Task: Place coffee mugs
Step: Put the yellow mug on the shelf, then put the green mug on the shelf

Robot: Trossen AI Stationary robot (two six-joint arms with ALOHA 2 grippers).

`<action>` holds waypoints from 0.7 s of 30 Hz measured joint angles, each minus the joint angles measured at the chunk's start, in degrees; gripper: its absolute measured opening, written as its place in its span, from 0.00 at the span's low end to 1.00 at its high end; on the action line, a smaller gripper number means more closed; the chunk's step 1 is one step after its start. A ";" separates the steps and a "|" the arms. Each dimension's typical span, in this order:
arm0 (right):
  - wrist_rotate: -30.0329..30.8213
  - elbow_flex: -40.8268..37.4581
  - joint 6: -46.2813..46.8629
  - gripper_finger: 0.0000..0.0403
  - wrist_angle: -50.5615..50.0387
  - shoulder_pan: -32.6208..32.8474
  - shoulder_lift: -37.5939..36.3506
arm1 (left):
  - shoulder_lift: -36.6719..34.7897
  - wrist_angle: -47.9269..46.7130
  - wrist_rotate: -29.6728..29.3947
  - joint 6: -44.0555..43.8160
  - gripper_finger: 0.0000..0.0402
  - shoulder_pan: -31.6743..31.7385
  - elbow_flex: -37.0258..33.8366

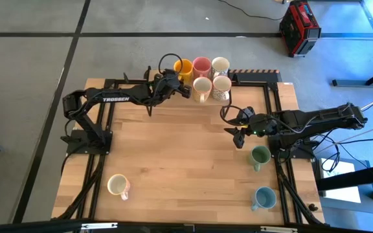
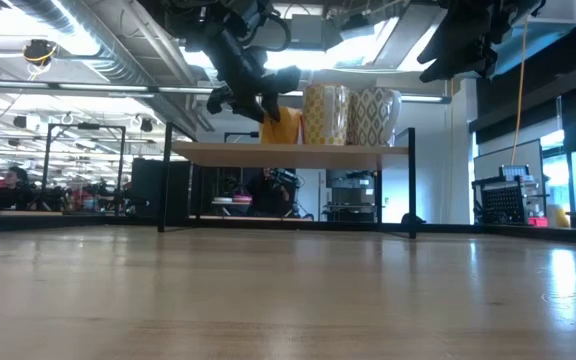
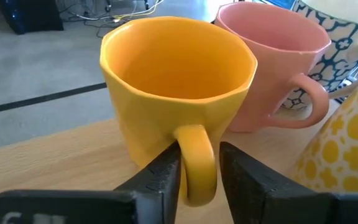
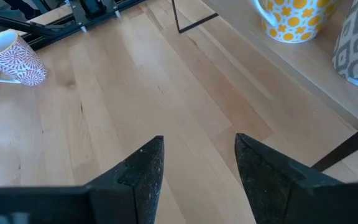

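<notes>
The orange-yellow mug (image 3: 176, 93) stands on the raised shelf (image 1: 238, 72) at the table's far edge, at the left end of the back row (image 1: 183, 66), next to the pink mug (image 1: 201, 65) and a white patterned mug (image 1: 220, 64). Two more patterned mugs (image 1: 202, 86) (image 1: 221, 85) stand in front. My left gripper (image 3: 197, 177) is opening around the orange-yellow mug's handle. My right gripper (image 4: 197, 168) is open and hovers over bare table right of centre (image 1: 235, 133). A green mug (image 1: 260, 155), a light blue mug (image 1: 263, 197) and a white, red-patterned mug (image 1: 118, 186) stand on the table. My left gripper has the orange-yellow mug's handle (image 3: 197, 155) between its two parted fingers (image 3: 163, 177), one on each flat side of the loop. The fingers come about level from the table's near-left side. The mug is upright, its base on the shelf.
The shelf stands on thin black legs (image 2: 168, 180) above the table's far edge. The pink mug (image 3: 272, 68) and a yellow-patterned mug (image 3: 344, 143) crowd the orange-yellow one. Bare wood lies across the table's middle (image 1: 173, 149). A red case (image 1: 299, 26) sits on the floor.
</notes>
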 joint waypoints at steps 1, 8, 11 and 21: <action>-0.01 0.00 0.00 0.46 -0.01 0.00 0.00 | -0.02 -0.08 0.02 0.77 0.27 0.00 0.00; -1.51 0.00 0.36 0.46 0.06 0.00 0.00 | -1.25 -3.22 0.94 2.57 0.30 -0.99 0.00; -1.54 0.00 0.39 0.46 0.05 0.00 0.02 | -1.53 -3.29 1.71 2.61 0.29 -1.84 0.07; -1.51 -0.02 0.38 0.46 0.06 0.00 0.02 | -4.25 -3.51 1.29 5.63 0.29 -2.78 0.00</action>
